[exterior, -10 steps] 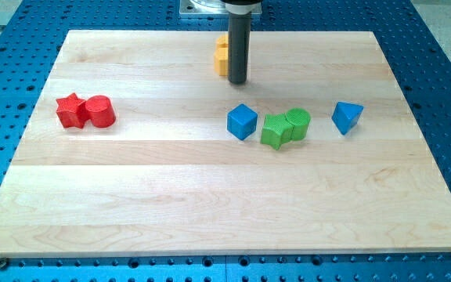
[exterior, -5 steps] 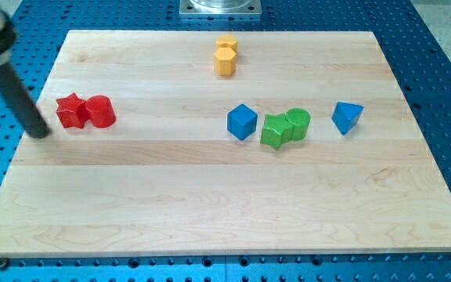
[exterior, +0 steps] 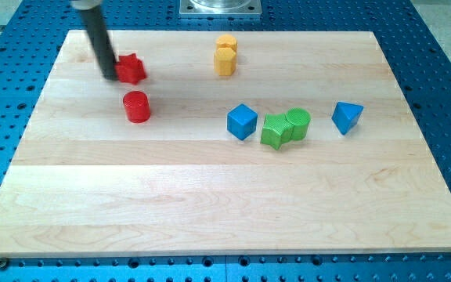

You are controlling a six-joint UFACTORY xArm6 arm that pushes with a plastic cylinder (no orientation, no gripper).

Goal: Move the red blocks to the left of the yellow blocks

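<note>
My tip (exterior: 109,77) rests on the board at the upper left, touching the left side of the red star block (exterior: 131,69). The red cylinder (exterior: 137,106) stands apart, just below and slightly right of the star. Two yellow blocks (exterior: 225,55), one behind the other and touching, sit near the top edge at the middle, well to the right of both red blocks.
A blue cube (exterior: 242,121) sits right of centre. A green star (exterior: 273,131) and a green cylinder (exterior: 297,123) touch each other beside it. A blue triangular block (exterior: 347,117) lies further right. The wooden board (exterior: 225,227) lies on a blue perforated table.
My tip went from the yellow blocks to the far left, then up and right. The red star moved up and right; the red cylinder moved right and separated from it.
</note>
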